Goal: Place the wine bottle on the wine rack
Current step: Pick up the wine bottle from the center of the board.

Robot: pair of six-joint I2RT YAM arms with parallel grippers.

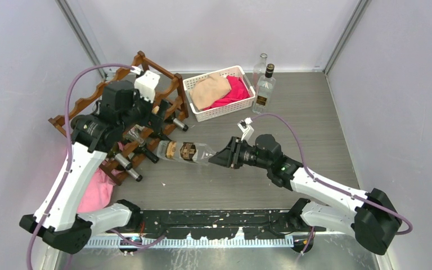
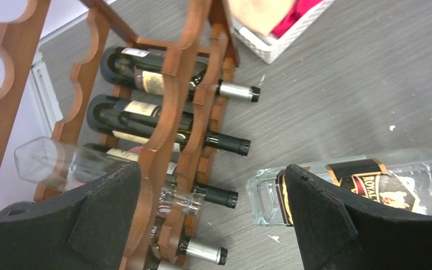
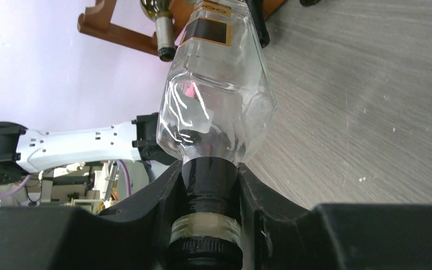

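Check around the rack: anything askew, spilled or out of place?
No spill or damage shows. The wine rack sits skewed to the table edges, and a pink cloth lies bunched by its near end, apart from the basket. The right hand holds the clear bottle sideways by its neck.

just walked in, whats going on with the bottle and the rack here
The right gripper is shut on the neck of a clear wine bottle, holding it on its side with the base pointing at the wine rack. The bottle is not on the rack yet. The left gripper hovers open by the rack, which holds several dark bottles.
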